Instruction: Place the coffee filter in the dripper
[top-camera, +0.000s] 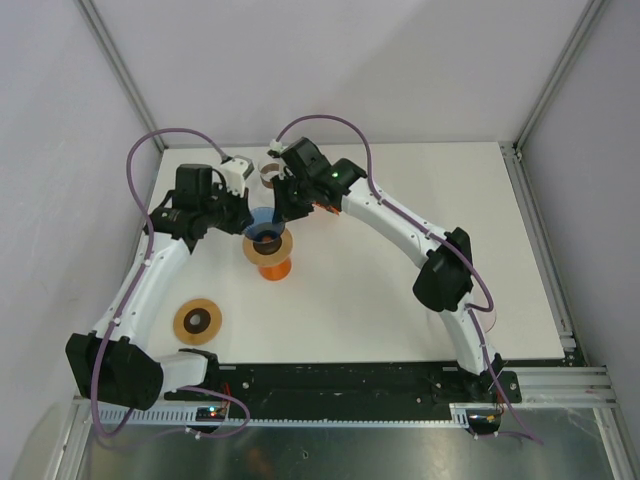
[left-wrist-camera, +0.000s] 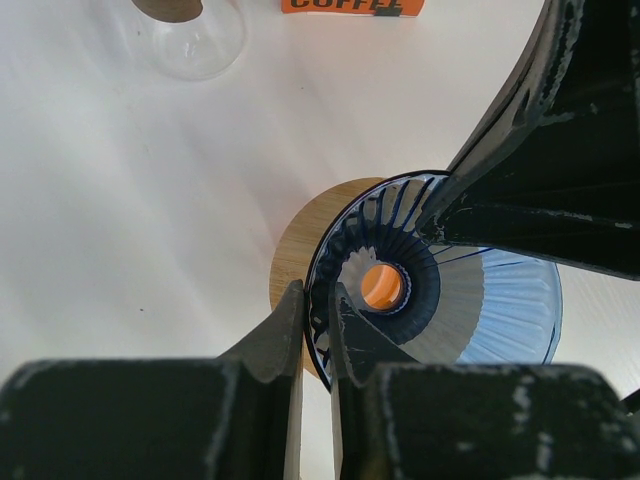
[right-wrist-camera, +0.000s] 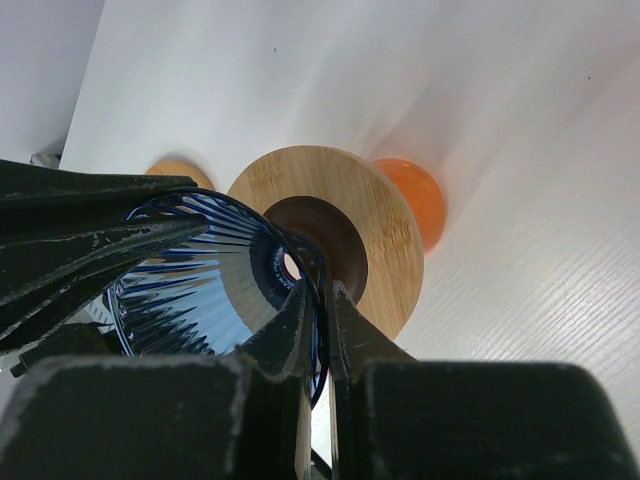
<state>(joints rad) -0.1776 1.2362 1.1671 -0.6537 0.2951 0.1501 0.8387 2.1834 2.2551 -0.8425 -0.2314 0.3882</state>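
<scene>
The dripper (top-camera: 265, 232) is a wooden ring (top-camera: 268, 250) on an orange stand (top-camera: 273, 269). My left gripper (top-camera: 246, 216) is shut on the coffee filter's rim (left-wrist-camera: 322, 262) from the left, one finger inside (left-wrist-camera: 352, 318). My right gripper (top-camera: 285, 208) is shut on the opposite rim (right-wrist-camera: 318, 262) of the filter (right-wrist-camera: 200, 270). The wooden ring (right-wrist-camera: 385, 235) and orange stand (right-wrist-camera: 415, 195) lie below. The filter's hole (left-wrist-camera: 381, 286) shows orange beneath. The coffee filter is the blue ribbed cone that both my grippers hold.
A clear glass vessel (left-wrist-camera: 190, 40) with something brown in it stands at the back, next to an orange "COFFEE" box (left-wrist-camera: 350, 6). A second wooden disc with a dark centre (top-camera: 198, 320) lies at the front left. Enclosure walls stand at the back and sides.
</scene>
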